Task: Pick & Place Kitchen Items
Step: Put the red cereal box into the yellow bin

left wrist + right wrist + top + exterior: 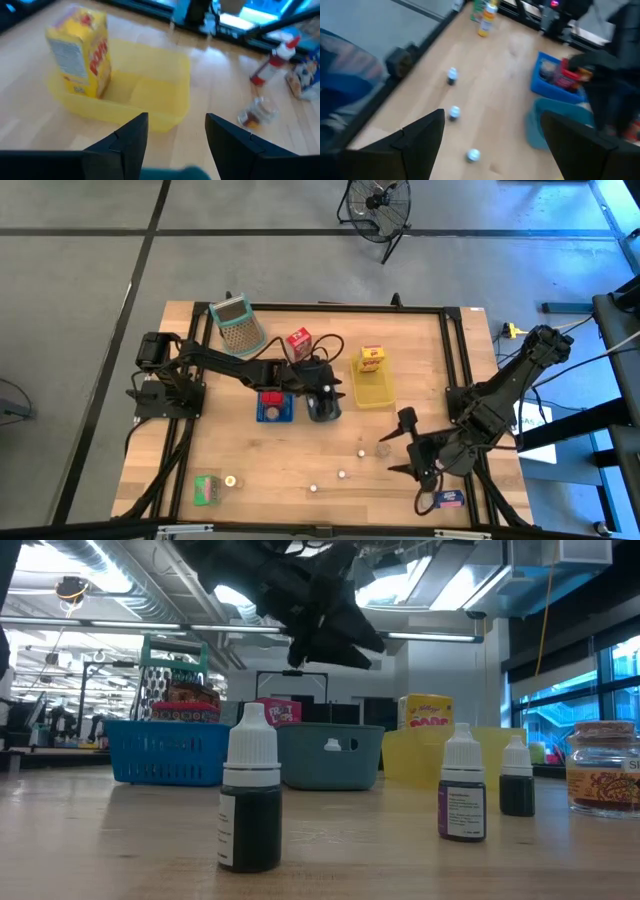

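Over the table's middle, left gripper [325,383] hangs above the grey-blue tray [323,407], fingers parted, nothing between them. Just beside it toward the right arm: yellow tray [374,389] with a yellow carton [372,359] standing upright in its far end, red lettering on it, unreadable. On its other side: blue tray [274,408] holding packets with red labels, text too small to read. Red carton [299,342] stands behind the gripper, box grater [238,324] further off.

Right gripper [405,446] hangs high near the front right, fingers wide apart, empty. Small jar [383,449] just beside it, brown patterned label, unreadable. White-capped dropper bottles [342,475] scattered a bit further toward the left arm. Green carton [206,489] far off at front left.
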{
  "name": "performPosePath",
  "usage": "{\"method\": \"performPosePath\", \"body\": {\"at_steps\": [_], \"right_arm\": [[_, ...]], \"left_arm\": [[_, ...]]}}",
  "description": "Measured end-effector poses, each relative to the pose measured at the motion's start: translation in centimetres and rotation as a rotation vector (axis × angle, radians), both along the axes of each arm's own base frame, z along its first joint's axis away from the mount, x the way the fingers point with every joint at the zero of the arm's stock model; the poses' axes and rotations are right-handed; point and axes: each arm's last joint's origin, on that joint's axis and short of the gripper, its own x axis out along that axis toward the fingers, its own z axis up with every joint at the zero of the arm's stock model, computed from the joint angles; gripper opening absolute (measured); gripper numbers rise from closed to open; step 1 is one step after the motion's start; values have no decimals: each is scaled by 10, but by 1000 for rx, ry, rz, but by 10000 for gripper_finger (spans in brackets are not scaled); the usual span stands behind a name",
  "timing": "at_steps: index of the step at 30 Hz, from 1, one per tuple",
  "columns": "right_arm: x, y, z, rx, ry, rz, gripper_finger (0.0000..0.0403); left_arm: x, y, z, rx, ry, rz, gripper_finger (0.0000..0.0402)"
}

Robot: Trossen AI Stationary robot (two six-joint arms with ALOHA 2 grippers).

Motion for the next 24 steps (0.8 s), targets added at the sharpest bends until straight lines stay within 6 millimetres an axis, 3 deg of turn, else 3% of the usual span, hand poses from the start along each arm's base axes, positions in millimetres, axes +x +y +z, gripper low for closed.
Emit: {"method": "performPosePath", "body": {"at_steps": [10,17,24], "right_arm": [[2,6,5,106,7,101,332],[2,8,7,191,1,72,332],[3,5,6,192,-3,-2,332]], "left_arm": [[2,-8,3,38,-27,-88,192],[-1,-38,13,159,-79,-224,192],[-8,-57,24,175,-116,-273,193]]}}
